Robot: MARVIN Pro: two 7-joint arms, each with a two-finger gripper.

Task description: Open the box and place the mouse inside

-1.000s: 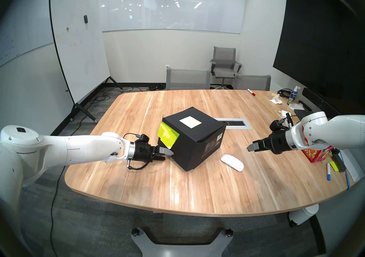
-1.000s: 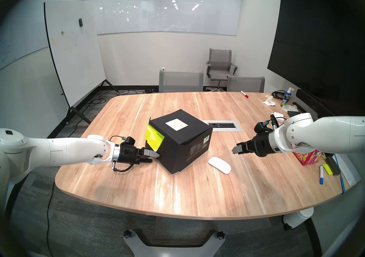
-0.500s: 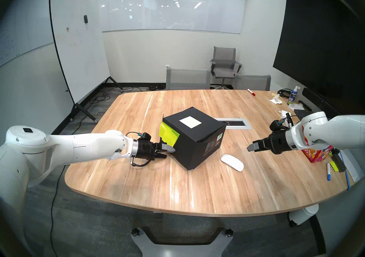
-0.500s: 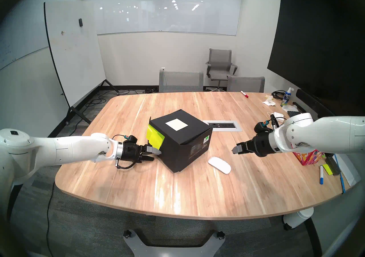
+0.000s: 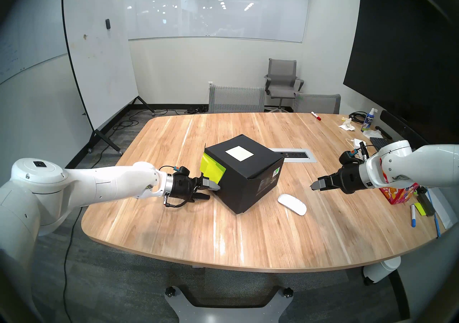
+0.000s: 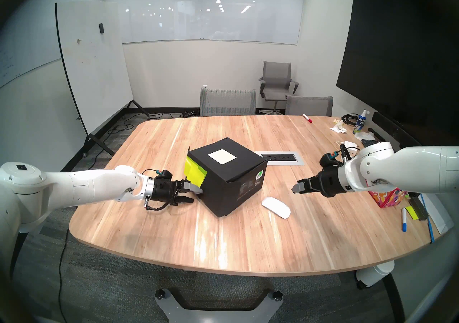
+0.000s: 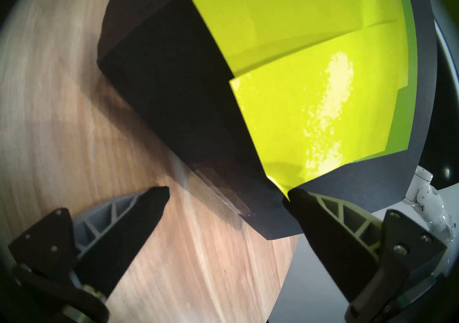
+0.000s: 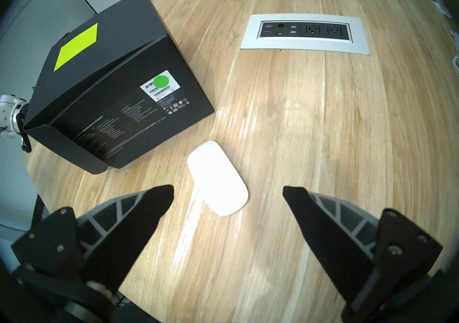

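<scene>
The black box [image 5: 244,173] stands mid-table with its lid down and a white label [image 5: 239,153] on top. Its side flap, covered in yellow-green sticky notes [image 5: 212,169], hangs on the left face. My left gripper [image 5: 213,192] is open at that face. In the left wrist view the upper fingertip [image 7: 295,197] touches the flap's lower corner [image 7: 285,185], while the other fingertip hovers over the wood. The white mouse [image 5: 291,204] lies right of the box. My right gripper [image 5: 313,187] hangs open above and right of the mouse [image 8: 218,178], touching nothing.
A power outlet panel [image 5: 294,155] is set in the table behind the box. A red floral tissue box [image 5: 400,194], markers [image 5: 413,215], a spray bottle [image 5: 368,120] and a white adapter [image 5: 357,142] crowd the right edge. Chairs [image 5: 236,98] line the far side.
My left arm has barely moved, keeping its open fingers against the box's flap. The right arm, mouse and box have not moved.
</scene>
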